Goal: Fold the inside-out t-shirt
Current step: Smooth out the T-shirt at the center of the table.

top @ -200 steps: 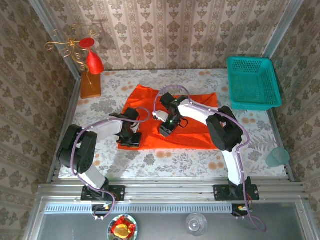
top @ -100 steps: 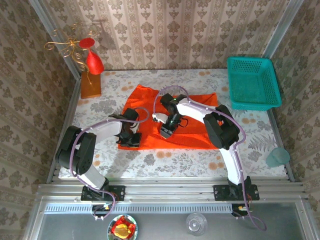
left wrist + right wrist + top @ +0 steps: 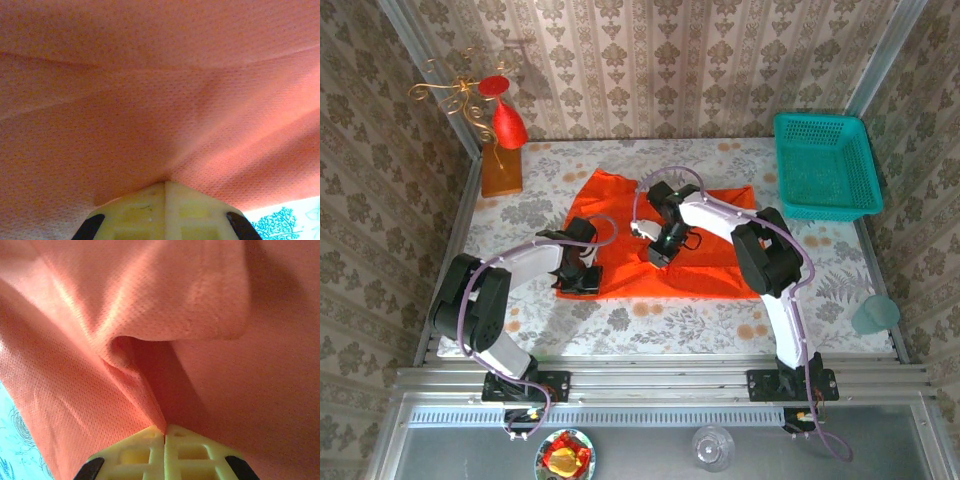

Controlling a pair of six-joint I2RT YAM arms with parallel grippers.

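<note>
The inside-out t-shirt (image 3: 618, 205) lies spread flat on the flowered table, orange-red and wrinkled. My left gripper (image 3: 572, 282) sits at the shirt's near-left corner. In the left wrist view its yellow jaws (image 3: 165, 183) are shut, with the t-shirt (image 3: 160, 75) puckered into the tips. My right gripper (image 3: 658, 255) is over the middle of the shirt. In the right wrist view it (image 3: 165, 429) is shut on a raised fold of the t-shirt (image 3: 225, 295) that runs into the tips.
A teal basket (image 3: 825, 165) stands at the far right. A red cone ornament (image 3: 509, 126) with gold wire sits on a wooden block (image 3: 501, 172) at the far left. A pale cup (image 3: 873, 314) is at the right edge of the table (image 3: 670, 325).
My right gripper has closed onto a fold in the shirt's middle and shifted slightly away from the near edge. The left gripper has stayed shut at the corner.
</note>
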